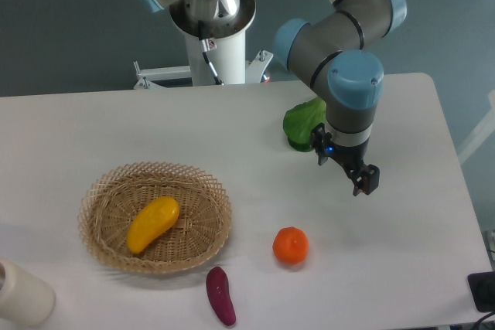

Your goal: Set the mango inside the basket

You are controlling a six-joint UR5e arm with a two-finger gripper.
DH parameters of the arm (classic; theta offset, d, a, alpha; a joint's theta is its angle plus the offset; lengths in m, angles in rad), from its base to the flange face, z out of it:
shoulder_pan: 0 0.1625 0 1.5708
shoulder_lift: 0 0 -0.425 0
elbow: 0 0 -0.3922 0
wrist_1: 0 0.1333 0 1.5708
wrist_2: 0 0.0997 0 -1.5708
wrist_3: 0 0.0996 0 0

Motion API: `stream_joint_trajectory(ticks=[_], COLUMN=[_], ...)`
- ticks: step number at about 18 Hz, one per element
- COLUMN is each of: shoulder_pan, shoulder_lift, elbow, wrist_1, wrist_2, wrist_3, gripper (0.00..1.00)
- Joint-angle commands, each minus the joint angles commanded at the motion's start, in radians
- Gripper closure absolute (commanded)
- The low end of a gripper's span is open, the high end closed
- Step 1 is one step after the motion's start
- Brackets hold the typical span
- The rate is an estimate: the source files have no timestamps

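Eggplant (220, 295) at front edge of the table (402, 268); task item sits far left of the claw.
Basket (155, 216) front-left, mango (152, 223) lying inside it. Claw (365, 181) hangs well right of the mango, holding nothing; fingers fully open. Green vegetable (303, 124) just behind the claw, orange (291, 245) between basket and claw.

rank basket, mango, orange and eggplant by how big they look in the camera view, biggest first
1. Pale tan woven wicker basket, clearly largest.
2. Elongated yellow mango, lying inside it.
3. Small purple eggplant: longer than the orange but slimmer.
4. Round orange fruit.
The last two look close; their order is unsure.
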Motion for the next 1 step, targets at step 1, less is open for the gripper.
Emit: stream_joint_trajectory(ticks=[1], shoulder_pan=[0.002], shoulder_lift=[0.000], elbow=[0.000], wrist_1=[0.000], wrist_2=[-0.005], wrist_3=[0.005], gripper=[0.00])
